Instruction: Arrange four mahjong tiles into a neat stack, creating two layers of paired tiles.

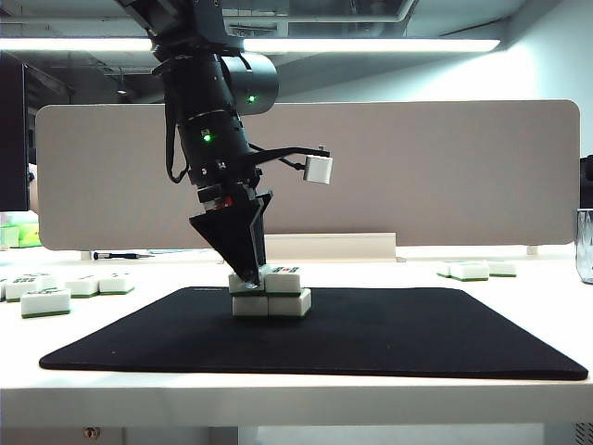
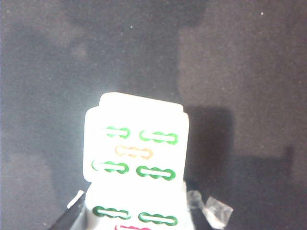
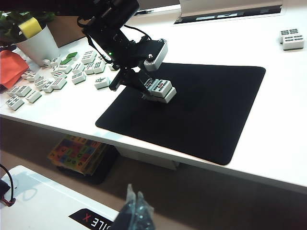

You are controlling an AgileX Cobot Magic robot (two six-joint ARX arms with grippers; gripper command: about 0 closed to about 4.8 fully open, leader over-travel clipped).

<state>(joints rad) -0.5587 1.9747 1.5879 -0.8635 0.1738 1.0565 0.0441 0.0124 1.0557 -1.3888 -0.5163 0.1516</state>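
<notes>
The four mahjong tiles stand together on the black mat [image 1: 389, 334]. Two lower tiles [image 1: 271, 304] lie side by side, with a third tile [image 1: 284, 278] on top at the right. My left gripper [image 1: 248, 276] points down, shut on the fourth tile [image 1: 239, 283], level with the third and right beside it. In the left wrist view the held tile [image 2: 136, 206] fills the space between my fingers [image 2: 72, 213], and the neighbouring top tile [image 2: 135, 146] lies just beyond it. My right gripper [image 3: 134, 207] hangs shut and empty, off the table's front edge, far from the stack [image 3: 160, 90].
Loose tiles lie on the white table left of the mat [image 1: 46, 299] and at the back right [image 1: 473, 270]. A grey partition [image 1: 417, 176] stands behind. A glass [image 1: 585, 246] is at the right edge, and a plant pot [image 3: 41, 45] stands beyond the spare tiles [image 3: 57, 79].
</notes>
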